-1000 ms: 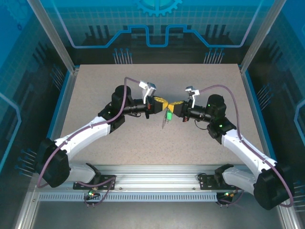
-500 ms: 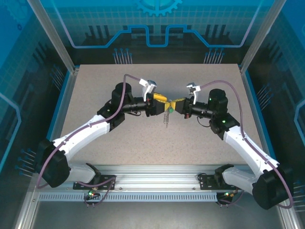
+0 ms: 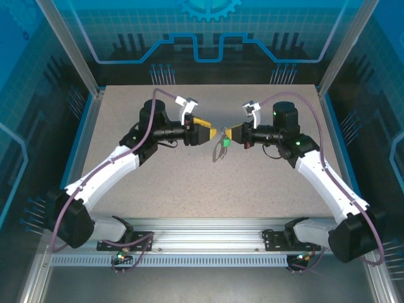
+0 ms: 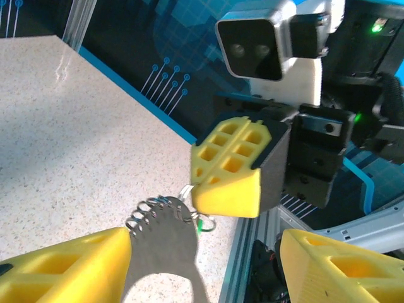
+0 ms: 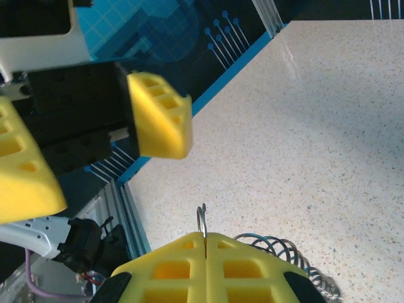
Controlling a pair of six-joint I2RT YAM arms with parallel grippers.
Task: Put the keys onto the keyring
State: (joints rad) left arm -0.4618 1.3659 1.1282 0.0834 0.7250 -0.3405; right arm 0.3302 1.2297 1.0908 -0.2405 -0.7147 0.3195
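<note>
2 tools facing, left tool point(image 3: 210, 131) spread empty, right tool point(image 5: 205, 245) pinching keyring point(image 5: 201, 218) wire, top view green key point(image 3: 223, 144) dangling below

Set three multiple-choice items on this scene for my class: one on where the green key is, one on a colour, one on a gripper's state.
1. Where is the key?
A. at the table's far-left corner
B. beside the right gripper's tips
C. by the left arm's base

2. What colour are the fingers?
A. yellow
B. red
C. white

3. How is the left gripper?
A. shut on the key
B. shut on nothing
C. open

Answers:
1 B: in the top view the key sits just under the right gripper's tips.
2 A: both wrist views show yellow fingers.
3 C: in the left wrist view its fingers stand wide apart.
</note>
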